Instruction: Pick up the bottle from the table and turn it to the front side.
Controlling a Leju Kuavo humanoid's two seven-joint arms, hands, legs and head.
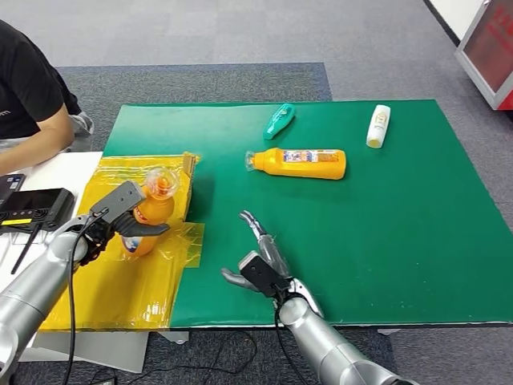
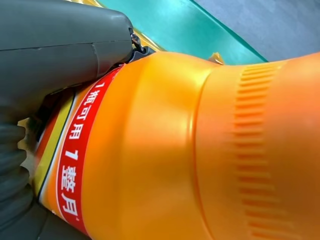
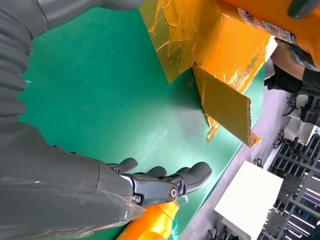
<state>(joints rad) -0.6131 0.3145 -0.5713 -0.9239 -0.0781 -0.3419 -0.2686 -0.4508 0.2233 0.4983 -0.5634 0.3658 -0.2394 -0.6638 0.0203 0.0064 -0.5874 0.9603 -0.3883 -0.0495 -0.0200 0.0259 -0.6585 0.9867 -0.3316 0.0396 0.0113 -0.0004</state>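
My left hand grips an orange bottle around its body, over the yellow film sheet; its clear-capped end points up and away from me. In the left wrist view the bottle sits against the grey thumb, showing a red label band with white characters. My right hand is held open, fingers spread, low over the green mat near its front edge, holding nothing; the right wrist view shows its fingers stretched out. A second orange bottle lies on its side on the mat, beyond the right hand.
A teal bottle and a white bottle lie at the mat's far side. A film-covered cardboard flap stands beside the held bottle. A person in black sits at far left, near a black device.
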